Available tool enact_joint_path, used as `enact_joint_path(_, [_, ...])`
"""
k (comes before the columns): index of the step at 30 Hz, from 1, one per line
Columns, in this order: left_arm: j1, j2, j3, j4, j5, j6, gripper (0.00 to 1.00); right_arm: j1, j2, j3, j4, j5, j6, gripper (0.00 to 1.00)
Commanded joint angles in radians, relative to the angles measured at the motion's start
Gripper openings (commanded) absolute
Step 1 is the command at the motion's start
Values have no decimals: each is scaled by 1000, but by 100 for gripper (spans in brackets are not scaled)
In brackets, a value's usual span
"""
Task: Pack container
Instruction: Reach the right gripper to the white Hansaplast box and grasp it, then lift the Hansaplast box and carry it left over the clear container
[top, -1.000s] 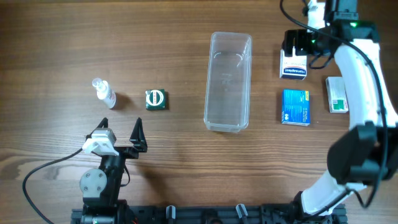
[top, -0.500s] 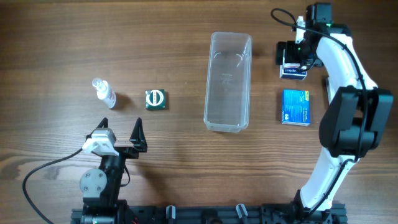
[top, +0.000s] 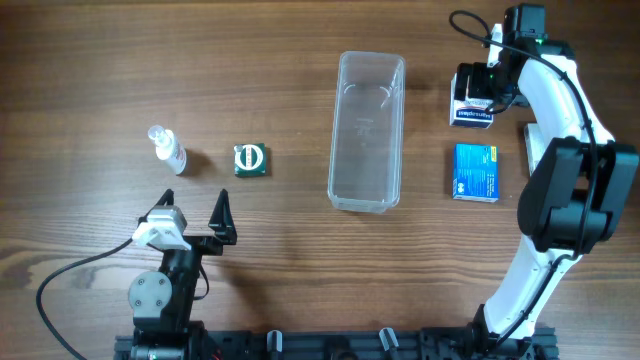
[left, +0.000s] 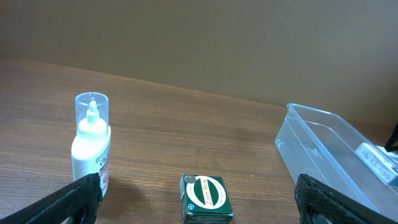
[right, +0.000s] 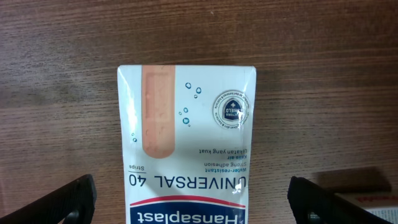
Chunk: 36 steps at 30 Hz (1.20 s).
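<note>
The container (top: 366, 130) is a long clear plastic bin lying empty at the table's middle; its far end shows in the left wrist view (left: 329, 162). My right gripper (top: 474, 84) is open and hovers over a white and blue Hansaplast plaster box (top: 472, 113). In the right wrist view the box (right: 186, 137) lies between the spread fingers (right: 199, 205), untouched. My left gripper (top: 196, 222) is open and empty near the front edge, in front of a green Zam-Buk box (top: 251, 160).
A small white bottle with a clear cap stands left of the green box (left: 205, 198); it also shows in the left wrist view (left: 91, 146). A blue box (top: 476, 172) lies right of the container. A white-green box edge (right: 367, 190) shows under the right arm.
The right arm swung in from the right and now covers the white-green box; its gripper came down over the Hansaplast box. The left arm has not moved.
</note>
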Motion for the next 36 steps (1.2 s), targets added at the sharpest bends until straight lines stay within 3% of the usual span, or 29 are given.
enact_joint_path(1, [7,-9,-6,-1,16,13,100,6,33,20,0,-5,-17,100])
enact_joint_path(19, [7,-9,-6,-1,15,13,100,26,107,-14,13,-5,2,99])
enact_joint_path(25, [7,-9,-6,-1,15,12,100,26,107,-25,24,-5,22,82])
enact_joint_path(30, [7,-9,-6,-1,15,13,100,26,107,-25,23,14,36,78])
enact_joint_path(36, [7,-9,-6,-1,16,13,100,26,104,-23,30,14,61,79])
